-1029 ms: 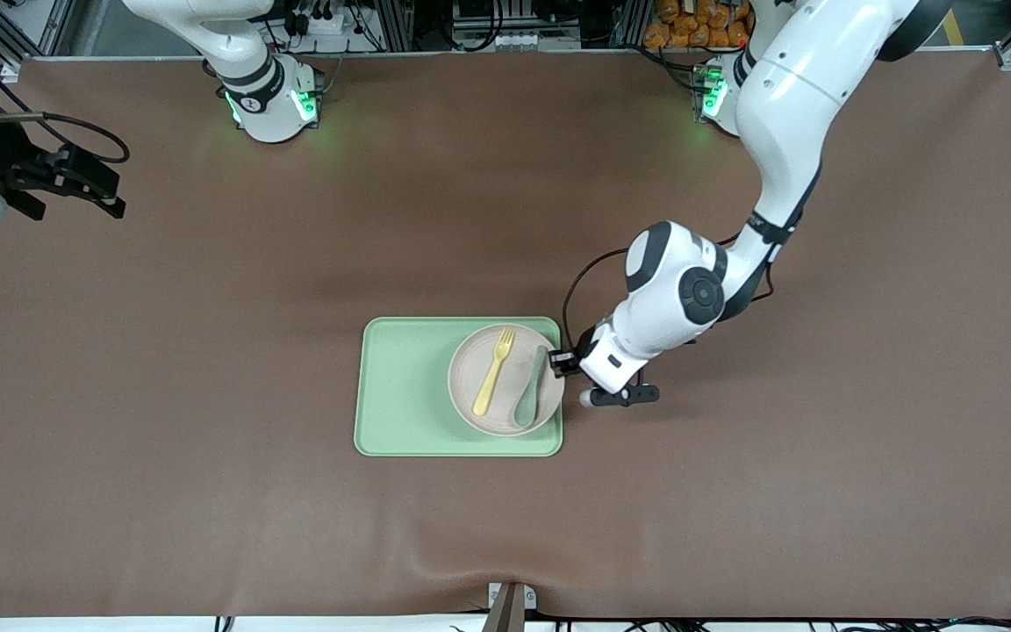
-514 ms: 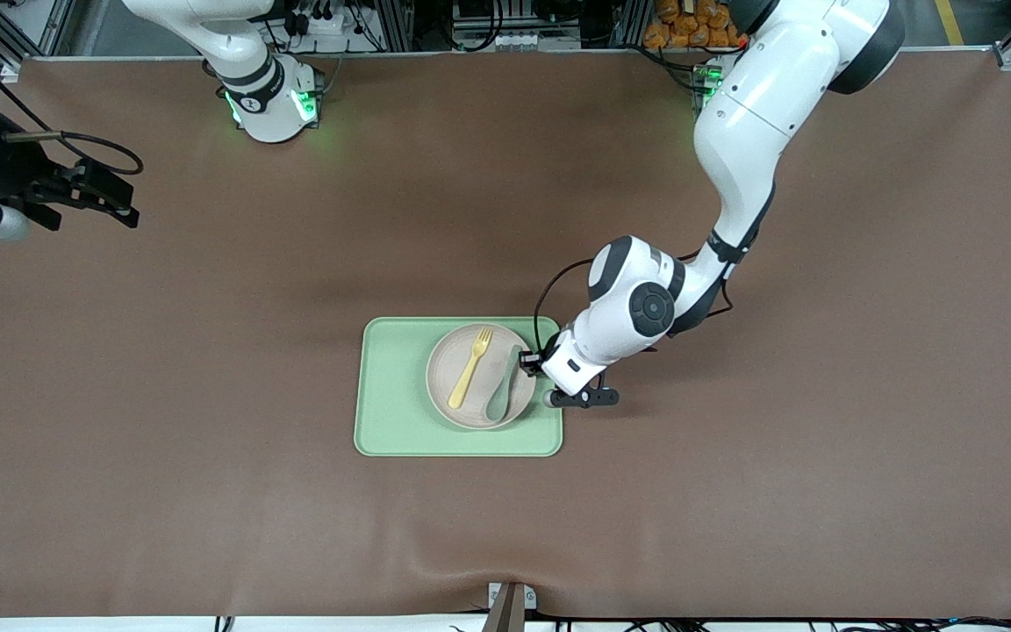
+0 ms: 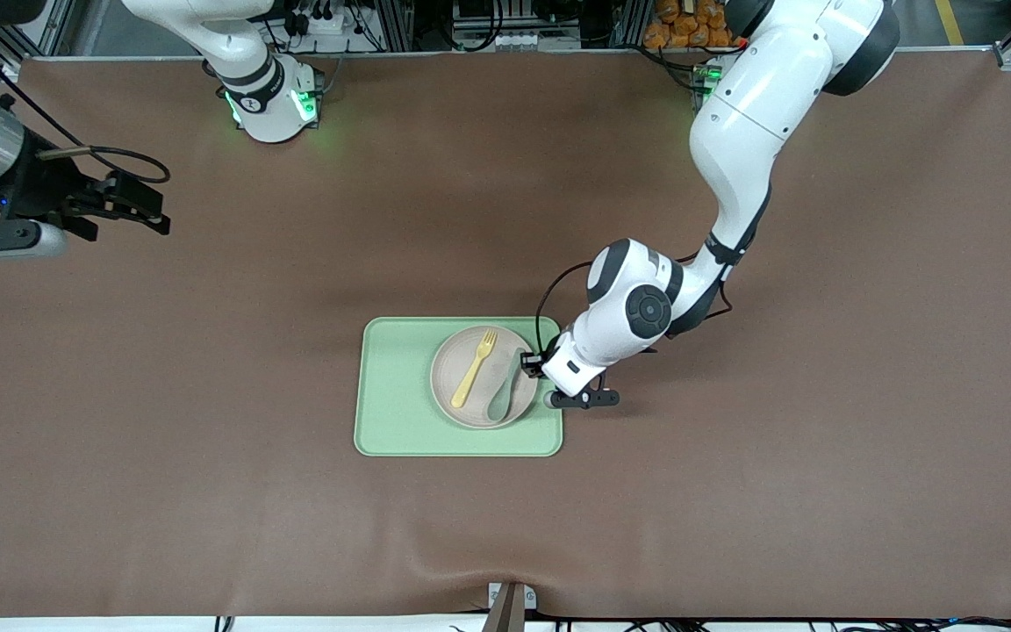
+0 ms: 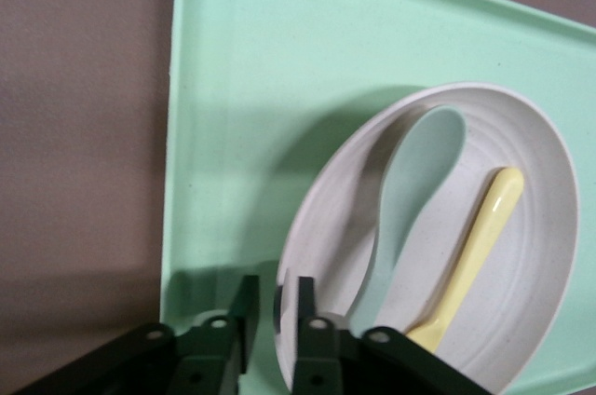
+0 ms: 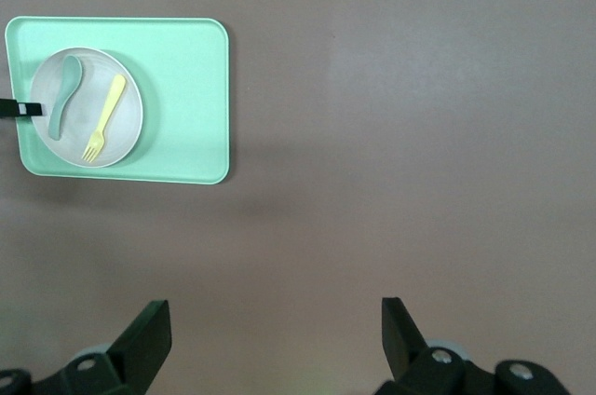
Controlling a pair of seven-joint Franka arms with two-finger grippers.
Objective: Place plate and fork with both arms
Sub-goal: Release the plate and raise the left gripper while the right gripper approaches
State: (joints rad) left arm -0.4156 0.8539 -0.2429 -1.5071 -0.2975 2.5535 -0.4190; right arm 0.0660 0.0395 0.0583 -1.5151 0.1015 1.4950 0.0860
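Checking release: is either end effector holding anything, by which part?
Left end effector straddles rim of small beige speckled plate; grip cannot be told. Right end effector: nothing.

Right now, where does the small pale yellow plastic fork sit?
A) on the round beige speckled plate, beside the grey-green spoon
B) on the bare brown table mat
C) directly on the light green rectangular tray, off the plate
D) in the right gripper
A: the small pale yellow plastic fork lies on the round beige speckled plate next to the grey-green spoon, and the plate rests on the light green rectangular tray.
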